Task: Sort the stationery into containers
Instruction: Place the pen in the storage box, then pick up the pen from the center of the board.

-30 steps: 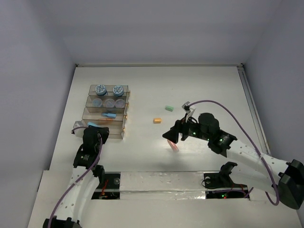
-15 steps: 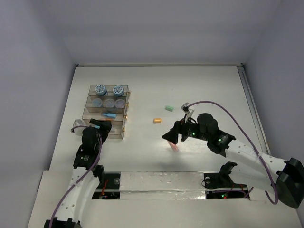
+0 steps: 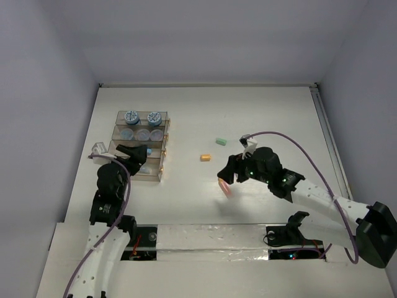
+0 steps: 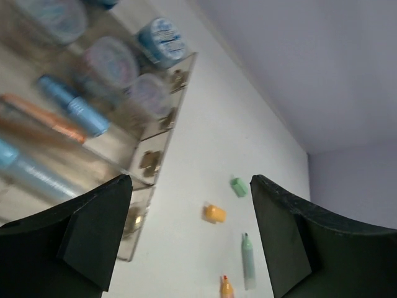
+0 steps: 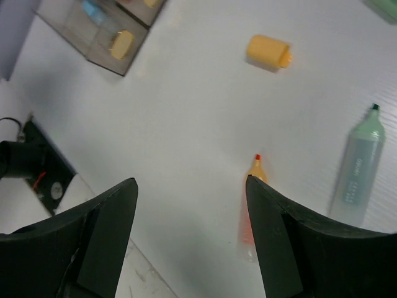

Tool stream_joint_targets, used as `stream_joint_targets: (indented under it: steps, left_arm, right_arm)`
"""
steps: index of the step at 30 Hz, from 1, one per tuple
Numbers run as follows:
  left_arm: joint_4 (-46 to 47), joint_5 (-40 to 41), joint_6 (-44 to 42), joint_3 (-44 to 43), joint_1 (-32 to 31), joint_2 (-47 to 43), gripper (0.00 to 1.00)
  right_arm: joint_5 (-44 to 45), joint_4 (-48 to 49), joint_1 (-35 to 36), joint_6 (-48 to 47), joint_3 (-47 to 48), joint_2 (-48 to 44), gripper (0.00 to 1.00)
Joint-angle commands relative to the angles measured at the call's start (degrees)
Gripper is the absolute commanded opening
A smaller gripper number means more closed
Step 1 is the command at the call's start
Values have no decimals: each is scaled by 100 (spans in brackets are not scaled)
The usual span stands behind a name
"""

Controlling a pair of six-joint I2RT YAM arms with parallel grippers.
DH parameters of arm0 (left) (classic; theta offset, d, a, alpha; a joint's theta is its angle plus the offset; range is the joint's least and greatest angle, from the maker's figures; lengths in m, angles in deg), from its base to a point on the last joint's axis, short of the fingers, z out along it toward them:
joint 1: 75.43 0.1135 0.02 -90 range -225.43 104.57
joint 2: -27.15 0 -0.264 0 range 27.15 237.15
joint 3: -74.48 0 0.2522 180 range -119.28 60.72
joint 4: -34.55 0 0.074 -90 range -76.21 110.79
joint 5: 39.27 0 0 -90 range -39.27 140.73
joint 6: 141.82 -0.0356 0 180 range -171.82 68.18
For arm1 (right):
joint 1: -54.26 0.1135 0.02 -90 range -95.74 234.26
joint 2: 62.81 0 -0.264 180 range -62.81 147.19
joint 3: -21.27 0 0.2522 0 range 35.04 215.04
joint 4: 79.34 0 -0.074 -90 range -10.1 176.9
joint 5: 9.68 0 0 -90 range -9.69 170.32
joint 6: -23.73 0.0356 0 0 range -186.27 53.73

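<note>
Left gripper (image 4: 190, 192) spread, empty, hovering over near end of trays (image 4: 152, 162). Trays hold jars (image 4: 161, 41), blue pen (image 4: 73, 105), orange pen (image 4: 46, 116). Right gripper (image 5: 190, 186) spread, empty, above tabletop (image 5: 186, 99); orange marker (image 5: 251, 205), tip bare, lies below its fingers. Green marker (image 5: 355, 167) near it. Orange cap (image 5: 268, 51) and green cap (image 3: 219, 141) lie loose, apart, farther out.

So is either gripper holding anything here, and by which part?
Nothing is held. The left gripper and right gripper are both open and empty; the orange marker lies loose on the table.
</note>
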Motion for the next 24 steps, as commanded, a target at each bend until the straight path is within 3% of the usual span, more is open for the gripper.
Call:
stream_joint_targets:
  steps: [1, 8, 12, 14, 16, 21, 24]
  left_arm:
    - [891, -873, -681, -426, 44, 157, 74]
    - [2297, -1699, -937, -295, -430, 719, 81]
    - [3193, -1823, -1147, -251, -1132, 1264, 87]
    - [3432, -1867, -1357, -286, -1642, 1624, 88]
    - [3783, -2059, -1455, -312, -1984, 1983, 88]
    - [4424, -2333, -1464, -146, -2328, 2477, 86]
    - [4636, -2386, -1543, -66, -2513, 2592, 80]
  right_arm:
    - [821, -582, -103, -129, 390, 211, 76]
    - [2006, -1243, -209, -147, 891, 967, 76]
    - [2297, -1532, -437, -155, 1199, 1389, 76]
    - [2368, -1691, -543, -226, 1322, 1704, 69]
    - [2359, -1857, -623, -296, 1541, 1925, 65]
    - [2210, -2034, -833, -437, 1911, 2697, 66]
    - [2026, -2157, -886, -542, 2201, 3067, 67]
